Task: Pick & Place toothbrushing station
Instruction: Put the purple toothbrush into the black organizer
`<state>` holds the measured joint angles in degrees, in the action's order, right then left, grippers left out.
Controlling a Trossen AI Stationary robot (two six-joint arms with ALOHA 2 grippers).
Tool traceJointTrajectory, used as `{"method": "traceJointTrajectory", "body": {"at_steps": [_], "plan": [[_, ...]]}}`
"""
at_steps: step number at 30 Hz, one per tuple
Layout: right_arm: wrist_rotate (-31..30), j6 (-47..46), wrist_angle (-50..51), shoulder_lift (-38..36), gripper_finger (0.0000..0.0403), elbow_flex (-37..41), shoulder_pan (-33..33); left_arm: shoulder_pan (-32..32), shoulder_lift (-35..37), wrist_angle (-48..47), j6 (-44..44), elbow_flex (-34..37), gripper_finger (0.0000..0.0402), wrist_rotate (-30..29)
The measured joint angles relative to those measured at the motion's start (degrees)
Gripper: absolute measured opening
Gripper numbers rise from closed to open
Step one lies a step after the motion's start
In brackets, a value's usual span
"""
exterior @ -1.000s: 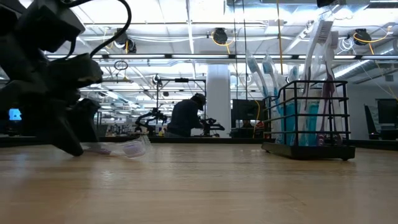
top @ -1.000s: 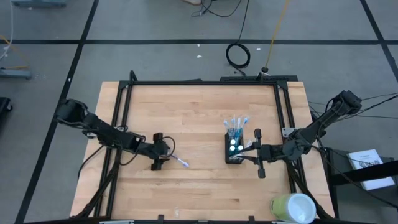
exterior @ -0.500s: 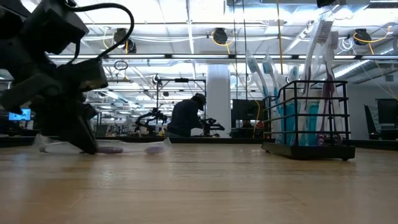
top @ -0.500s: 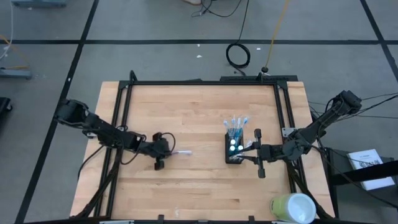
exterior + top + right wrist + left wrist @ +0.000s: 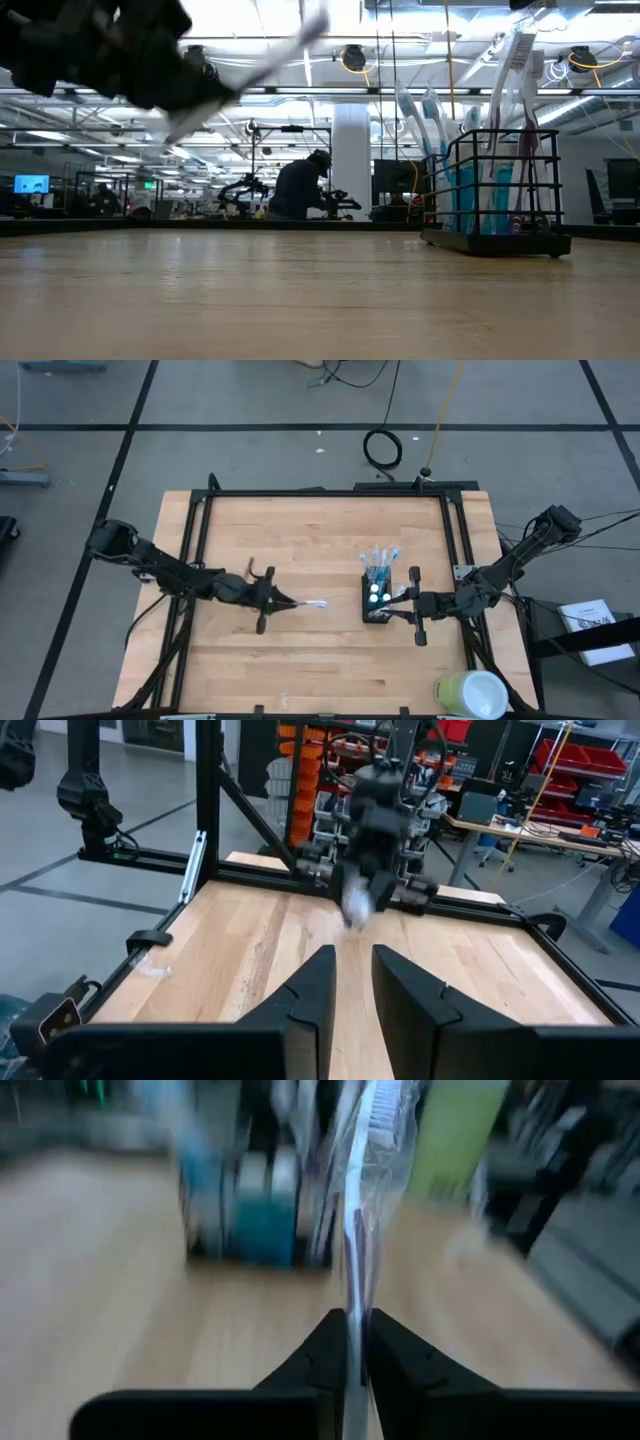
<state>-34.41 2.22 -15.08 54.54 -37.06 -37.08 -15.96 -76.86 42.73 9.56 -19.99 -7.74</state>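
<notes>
One slim white toothbrush (image 5: 303,603), clear-wrapped, is pinched in the left pincer (image 5: 272,601); right pincer (image 5: 414,606) spread.

surface: light wooden table (image 5: 320,535), black frame rails along edges | on it: black wire-mesh holder (image 5: 377,603) at 3 o'clock from table centre, standing upright with toothbrushes (image 5: 381,560) and white-capped tubes (image 5: 376,593) inside | yellow-green and white cylinder (image 5: 470,693) at 5 o'clock, at table's corner edge
</notes>
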Motion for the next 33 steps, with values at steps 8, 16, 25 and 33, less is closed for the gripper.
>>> {"method": "traceJointTrajectory", "body": {"at_steps": [8, 16, 25, 33], "plan": [[0.0, 1.9, -6.0, 2.2, 0.0059, 0.0, 1.0, 0.8, -0.4, 15.2, -10.1, -3.3, 0.0022, -0.3], [0.2, 10.1, -18.9, 11.3, 0.0073, 0.0, 4.7, 1.2, -7.6, 11.3, -18.7, -16.0, 0.0019, 4.1], [9.2, 10.4, -34.0, 19.4, 0.0185, 0.0, 9.5, 2.8, -18.3, 10.9, -26.0, -26.1, 0.0035, 4.1], [9.2, 10.7, -37.9, 22.1, 0.0202, 0.0, 10.6, 4.5, -21.2, 10.4, -26.4, -29.2, 0.0019, 4.1]]}}
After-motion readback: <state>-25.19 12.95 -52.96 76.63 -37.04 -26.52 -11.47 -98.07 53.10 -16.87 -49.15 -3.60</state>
